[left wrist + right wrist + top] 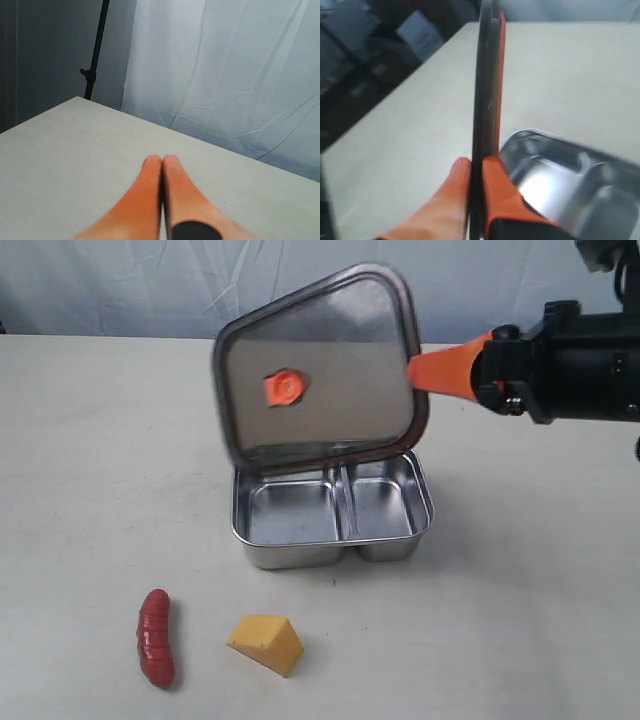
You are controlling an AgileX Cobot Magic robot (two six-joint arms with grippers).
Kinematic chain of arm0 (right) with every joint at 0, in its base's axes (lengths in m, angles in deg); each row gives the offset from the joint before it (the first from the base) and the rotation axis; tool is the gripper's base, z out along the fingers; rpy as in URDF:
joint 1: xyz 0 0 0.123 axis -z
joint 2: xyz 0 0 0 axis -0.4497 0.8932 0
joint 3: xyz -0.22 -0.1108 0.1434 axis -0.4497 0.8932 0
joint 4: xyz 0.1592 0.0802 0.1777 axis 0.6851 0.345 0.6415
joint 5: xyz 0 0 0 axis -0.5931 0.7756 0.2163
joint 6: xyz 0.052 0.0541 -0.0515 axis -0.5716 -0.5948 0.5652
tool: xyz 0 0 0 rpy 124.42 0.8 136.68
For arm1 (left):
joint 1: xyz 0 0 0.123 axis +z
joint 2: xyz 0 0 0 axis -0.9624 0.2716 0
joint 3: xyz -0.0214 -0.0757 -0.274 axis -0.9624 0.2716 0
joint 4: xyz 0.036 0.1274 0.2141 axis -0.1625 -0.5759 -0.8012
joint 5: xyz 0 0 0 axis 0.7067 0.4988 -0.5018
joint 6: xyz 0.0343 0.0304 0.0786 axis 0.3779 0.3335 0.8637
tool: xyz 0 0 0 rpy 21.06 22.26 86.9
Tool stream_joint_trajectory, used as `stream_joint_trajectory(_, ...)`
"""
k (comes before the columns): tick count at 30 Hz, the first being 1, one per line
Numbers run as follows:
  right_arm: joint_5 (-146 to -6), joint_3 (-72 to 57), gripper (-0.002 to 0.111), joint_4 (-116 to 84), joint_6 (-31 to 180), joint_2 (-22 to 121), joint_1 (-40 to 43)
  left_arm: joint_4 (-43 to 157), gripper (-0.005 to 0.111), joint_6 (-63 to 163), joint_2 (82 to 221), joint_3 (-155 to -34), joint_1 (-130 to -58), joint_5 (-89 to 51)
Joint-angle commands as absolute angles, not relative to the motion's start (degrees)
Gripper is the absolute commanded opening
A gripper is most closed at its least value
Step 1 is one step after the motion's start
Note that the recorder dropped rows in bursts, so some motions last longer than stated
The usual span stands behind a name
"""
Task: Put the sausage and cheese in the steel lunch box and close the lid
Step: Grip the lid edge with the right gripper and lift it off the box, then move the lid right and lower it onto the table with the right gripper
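Right hand (477, 161) pinches lid (340, 370) above lunch box (300, 555).

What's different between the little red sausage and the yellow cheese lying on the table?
The sausage is dark red; the cheese is yellow-orange. The sausage is long, rounded and ribbed; the cheese is a flat-faced wedge. The sausage looks longer than the cheese. Both lie on the table, outside the steel lunch box.

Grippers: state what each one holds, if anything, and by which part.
The right gripper pinches the lid by its edge, above the steel lunch box. The left gripper is shut on nothing.
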State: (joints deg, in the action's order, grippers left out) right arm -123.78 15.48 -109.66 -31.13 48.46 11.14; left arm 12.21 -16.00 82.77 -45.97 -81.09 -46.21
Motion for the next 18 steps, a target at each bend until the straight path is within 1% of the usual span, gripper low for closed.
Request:
stream_joint_trajectory(1,-109.3,15.8,-0.001,-116.3,-24.6,40.7,11.3,11.6,0.0,-16.0,82.5,-45.7,-81.5,-46.0)
stream_joint_trajectory(3,-108.5,16.7,-0.001,-116.3,-16.6,37.8,11.3,11.6,0.0,-16.0,82.5,-45.7,-81.5,-46.0)
stream_joint_trajectory(6,-107.0,16.8,-0.001,-116.3,-14.3,34.6,11.3,11.6,0.0,-16.0,82.5,-45.7,-81.5,-46.0)
stream_joint_trajectory(11,-94.0,17.1,-0.001,-116.3,-7.5,31.4,11.3,11.6,0.0,-16.0,82.5,-45.7,-81.5,-46.0)
stream_joint_trajectory(16,-85.5,18.5,-0.001,-116.3,1.5,31.2,11.3,11.5,0.0,-16.0,82.5,-45.7,-81.9,-46.0)
stream_joint_trajectory(18,-77.7,20.9,-0.001,-116.3,5.5,31.2,11.3,11.5,0.0,-16.0,82.5,-45.7,-81.9,-46.0)
